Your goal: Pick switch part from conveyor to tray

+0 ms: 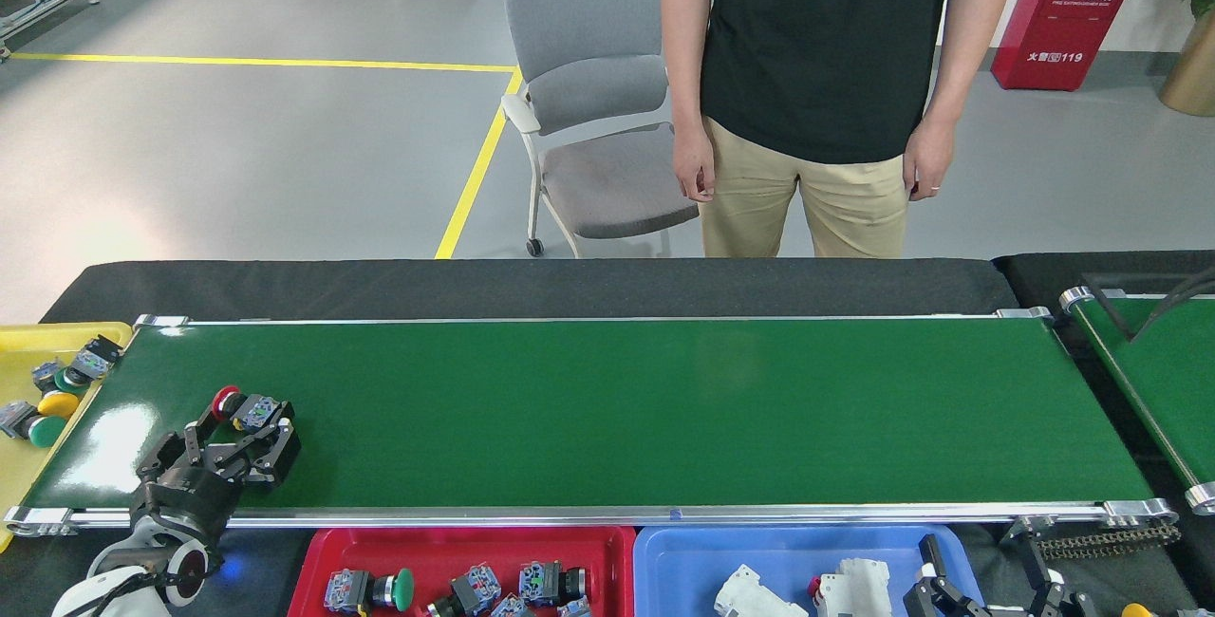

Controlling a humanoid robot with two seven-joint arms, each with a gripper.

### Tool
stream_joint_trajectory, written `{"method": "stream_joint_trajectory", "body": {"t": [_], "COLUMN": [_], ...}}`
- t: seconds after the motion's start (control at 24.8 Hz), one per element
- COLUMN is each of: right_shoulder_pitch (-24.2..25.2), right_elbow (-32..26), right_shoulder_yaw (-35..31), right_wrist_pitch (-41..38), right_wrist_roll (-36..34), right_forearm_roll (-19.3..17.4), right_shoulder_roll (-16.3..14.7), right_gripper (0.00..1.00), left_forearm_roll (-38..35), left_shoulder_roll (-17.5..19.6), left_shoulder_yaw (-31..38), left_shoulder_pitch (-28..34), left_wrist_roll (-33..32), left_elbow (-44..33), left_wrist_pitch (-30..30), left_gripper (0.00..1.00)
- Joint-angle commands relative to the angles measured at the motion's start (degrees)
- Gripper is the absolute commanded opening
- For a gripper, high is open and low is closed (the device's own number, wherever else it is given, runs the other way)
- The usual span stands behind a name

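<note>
The switch part (243,409), a red-capped push-button with a grey and blue contact block, lies on its side on the conveyor (607,408) near the belt's left end, well short of the far rail. The left gripper (239,426) has closed to a narrow gap above the belt, its dark fingers standing on either side of the switch part; whether they hold it firmly cannot yet be told. The right gripper (987,588) sits low at the bottom right over the blue tray (664,560); its fingers are wide apart. The red tray (323,551) just beside the conveyor's near rail already holds several similar switches, and the yellow tray (19,342) at the left end holds more. Judged from this layout, the approach is complete and closing is still under way; lifting, carrying to a tray and releasing remain.
</note>
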Motion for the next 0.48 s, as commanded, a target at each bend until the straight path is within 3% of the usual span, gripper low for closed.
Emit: {"method": "stream_joint_trajectory", "body": {"t": [0.0,0.12,0.2,0.28,0.32,0.44], "right_shoulder_pitch": [-0.4,-0.3,-0.3,-0.3,-0.3,-0.2], "right_elbow": [-0.7,-0.7,-0.7,-0.7,-0.7,-0.7], "right_shoulder_yaw": [-0.2,-0.1,-0.1,-0.1,-0.1,-0.1], "right_wrist_pitch": [0.1,0.1,0.1,0.1,0.1,0.1], "right_wrist_roll": [-0.4,-0.4,-0.4,-0.4,-0.4,-0.4], "right_forearm_roll": [0.1,0.1,0.1,0.1,0.1,0.1], "right_shoulder_roll": [-0.3,-0.3,-0.3,-0.3,-0.3,-0.3], "right_gripper": [1.00,1.00,1.00,1.00,1.00,1.00], "left_forearm_roll": [1.6,5.2,6.1,6.1,6.1,6.1], "left_shoulder_roll": [0.2,0.0,-1.2,-4.0,-6.2,-9.3], "left_shoulder_yaw": [0.1,0.0,-0.2,-1.0,-1.1,-1.1], "left_shoulder_pitch": [2.9,14.4,22.6,27.8,29.5,30.9], "left_wrist_roll": [0.3,0.2,0.2,0.2,0.2,0.2], "left_elbow": [-6.3,-20.9,-29.3,-35.4,-37.4,-38.7], "left_wrist_pitch": [-4.0,-12.7,-19.1,-19.6,-19.6,-19.6], "left_gripper": [0.19,0.26,0.53,0.93,1.00,1.00]}}
